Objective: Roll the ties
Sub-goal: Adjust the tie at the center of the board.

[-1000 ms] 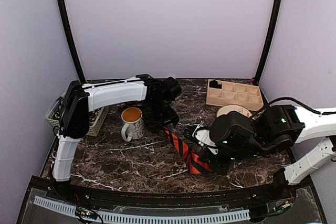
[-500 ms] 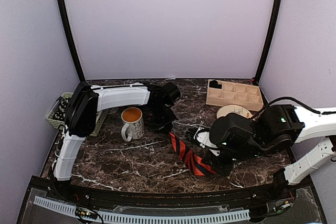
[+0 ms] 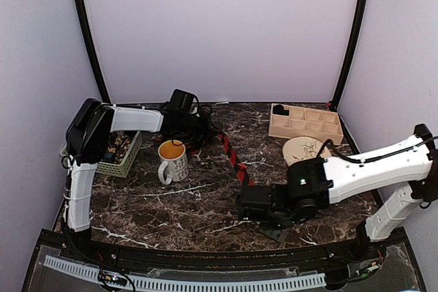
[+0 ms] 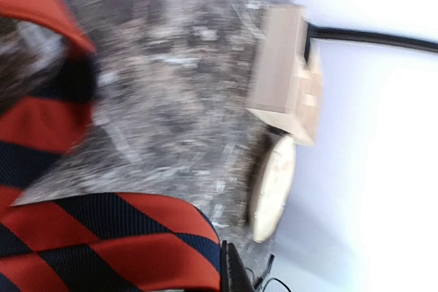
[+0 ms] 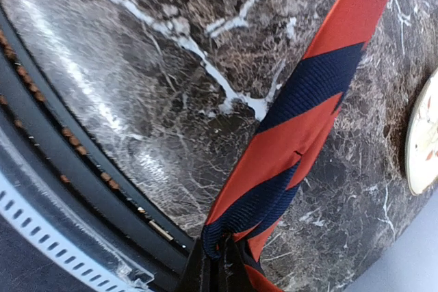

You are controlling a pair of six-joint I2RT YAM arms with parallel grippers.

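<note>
One of the ties (image 3: 234, 158), with red and dark diagonal stripes, is stretched taut in a line across the middle of the marble table. My left gripper (image 3: 207, 130) is shut on its far end near the back of the table. In the left wrist view the striped fabric (image 4: 116, 237) fills the lower left beside one dark fingertip (image 4: 235, 275). My right gripper (image 3: 249, 193) is shut on the near end. The right wrist view shows the tie (image 5: 294, 128) bunched between the closed fingers of the right gripper (image 5: 219, 264) and running up to the right.
A white mug (image 3: 172, 160) with an orange inside stands just left of the tie. A green basket (image 3: 128, 157) sits at the left edge. A wooden compartment tray (image 3: 304, 122) and a pale plate (image 3: 304, 147) are at the back right. The table's front rail (image 5: 82, 169) is close under the right gripper.
The left gripper shut on the tie's far end and drew back toward the rear left. The right arm came down with its end, and the tie went from lying slack to stretched.
</note>
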